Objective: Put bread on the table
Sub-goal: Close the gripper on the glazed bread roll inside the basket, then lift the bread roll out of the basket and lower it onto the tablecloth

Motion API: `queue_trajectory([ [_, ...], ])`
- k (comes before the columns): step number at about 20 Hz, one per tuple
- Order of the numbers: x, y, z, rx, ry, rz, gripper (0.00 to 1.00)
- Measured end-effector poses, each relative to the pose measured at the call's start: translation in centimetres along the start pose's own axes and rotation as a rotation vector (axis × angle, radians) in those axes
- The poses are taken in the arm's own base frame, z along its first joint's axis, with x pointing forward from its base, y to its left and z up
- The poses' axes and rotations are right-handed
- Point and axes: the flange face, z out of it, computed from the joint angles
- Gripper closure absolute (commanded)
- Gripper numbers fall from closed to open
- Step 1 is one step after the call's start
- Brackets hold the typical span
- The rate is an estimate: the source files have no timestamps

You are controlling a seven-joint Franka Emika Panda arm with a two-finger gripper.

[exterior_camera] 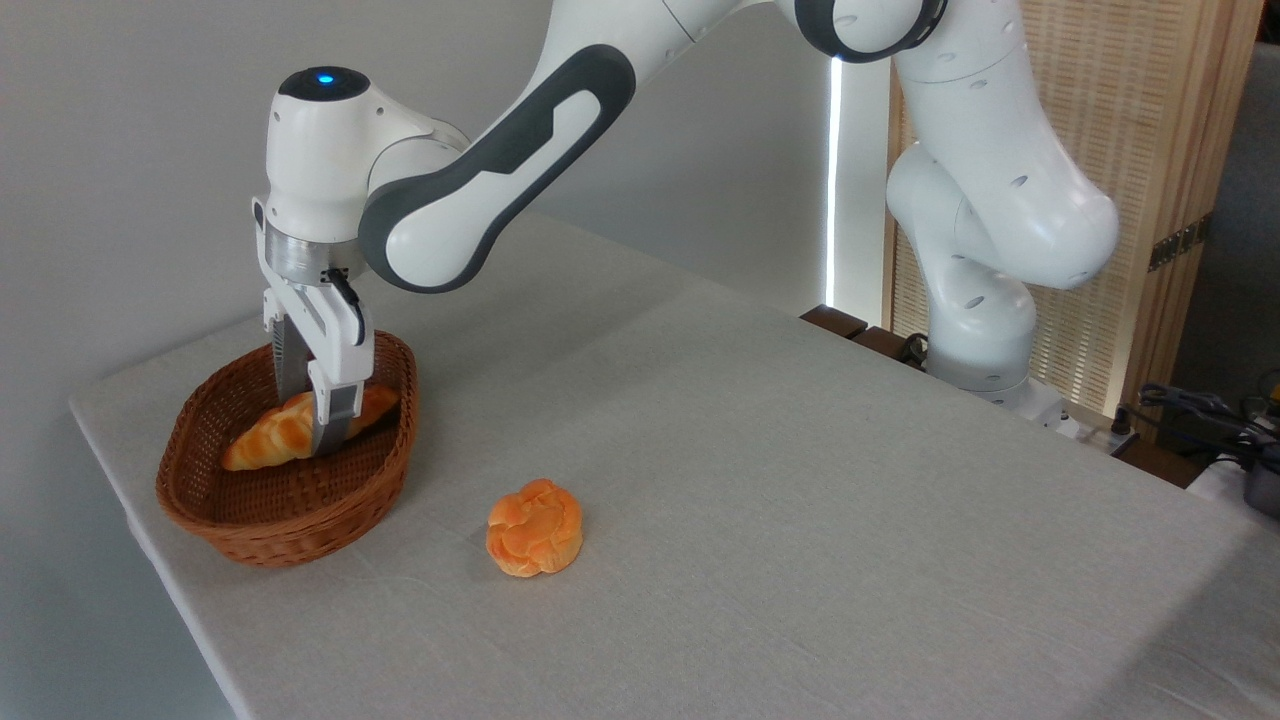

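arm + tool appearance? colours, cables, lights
Arm: glossy white rounded shells with dark grey joint bands and inlays. A blue light glows on a dark cap at the wrist. A silver ring sits above the tool, which is white with grey fingers and a short black cable.

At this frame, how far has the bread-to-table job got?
Done: the gripper has reached into the wicker basket and its fingers straddle the croissant. In hand: the grasp; whether the fingers already clamp it is unclear. Left: lifting the croissant out and setting it on the grey table, perhaps near the round bun.
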Motion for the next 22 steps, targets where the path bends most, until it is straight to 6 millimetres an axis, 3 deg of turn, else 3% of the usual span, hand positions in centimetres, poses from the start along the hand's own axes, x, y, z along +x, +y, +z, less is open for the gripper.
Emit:
queue_trajectory([
  [2, 0.1, 0.0, 0.1, 0.002, 0.008, -0.002, 0.62],
  [7, 0.0, -0.1, 0.3, 0.000, 0.006, -0.003, 0.76],
  [17, 0.2, -0.1, 0.0, 0.013, 0.009, 0.012, 0.73],
  [22, 0.9, -2.5, -3.4, 0.002, 0.010, -0.097, 0.71],
])
